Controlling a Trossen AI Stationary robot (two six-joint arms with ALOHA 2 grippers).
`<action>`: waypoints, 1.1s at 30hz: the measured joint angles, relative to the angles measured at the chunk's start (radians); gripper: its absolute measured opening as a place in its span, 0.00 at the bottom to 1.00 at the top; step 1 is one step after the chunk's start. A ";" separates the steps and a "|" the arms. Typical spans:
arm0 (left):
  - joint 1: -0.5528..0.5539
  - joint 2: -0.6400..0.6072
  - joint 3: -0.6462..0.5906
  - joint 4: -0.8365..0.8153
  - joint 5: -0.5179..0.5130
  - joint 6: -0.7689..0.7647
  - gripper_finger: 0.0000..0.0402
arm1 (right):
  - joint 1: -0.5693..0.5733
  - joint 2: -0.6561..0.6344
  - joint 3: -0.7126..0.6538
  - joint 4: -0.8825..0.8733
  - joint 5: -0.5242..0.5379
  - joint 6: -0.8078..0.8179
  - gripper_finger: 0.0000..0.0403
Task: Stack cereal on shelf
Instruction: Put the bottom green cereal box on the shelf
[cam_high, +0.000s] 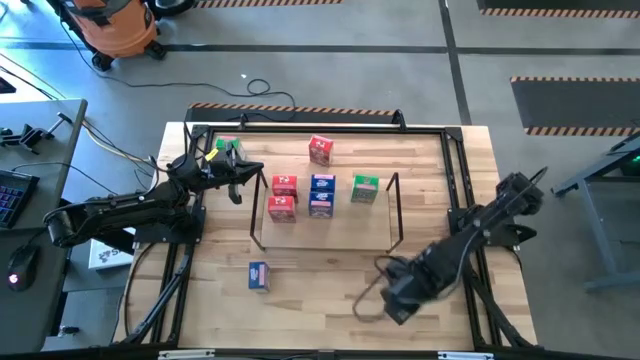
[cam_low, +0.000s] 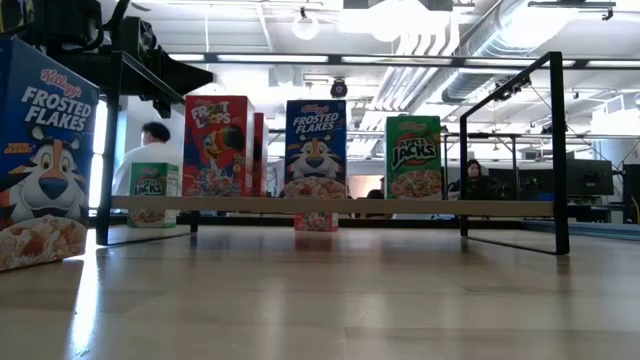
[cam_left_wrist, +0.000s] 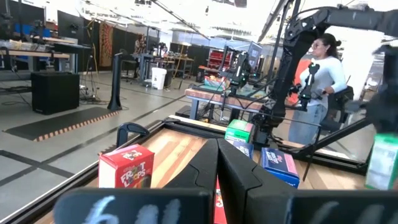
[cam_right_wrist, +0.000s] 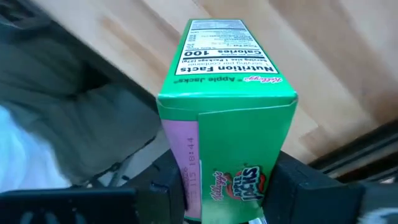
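The right fingers (cam_right_wrist: 233, 186) hold a green cereal box (cam_right_wrist: 227, 112), its long side pointing away over the wooden counter (cam_right_wrist: 329, 74); the left fingers (cam_left_wrist: 217, 180) are shut near the shelf (cam_high: 395, 215).

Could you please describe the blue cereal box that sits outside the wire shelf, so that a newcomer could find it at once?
Start at the wooden table and find the low black wire shelf in its middle. The blue cereal box sits alone on bare wood just outside the shelf's outline, toward the left arm's side. The other blue boxes are inside the shelf.
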 joint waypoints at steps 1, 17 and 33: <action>0.000 0.000 0.000 0.001 0.000 0.000 0.00 | -0.029 0.000 0.041 -0.026 0.019 -0.050 0.32; 0.000 0.000 0.000 0.021 -0.002 0.009 0.00 | -0.586 0.125 0.368 -0.329 0.184 -1.223 0.32; 0.001 0.000 0.000 0.024 -0.002 0.010 0.00 | -0.682 0.143 0.201 -0.294 0.252 -1.423 0.32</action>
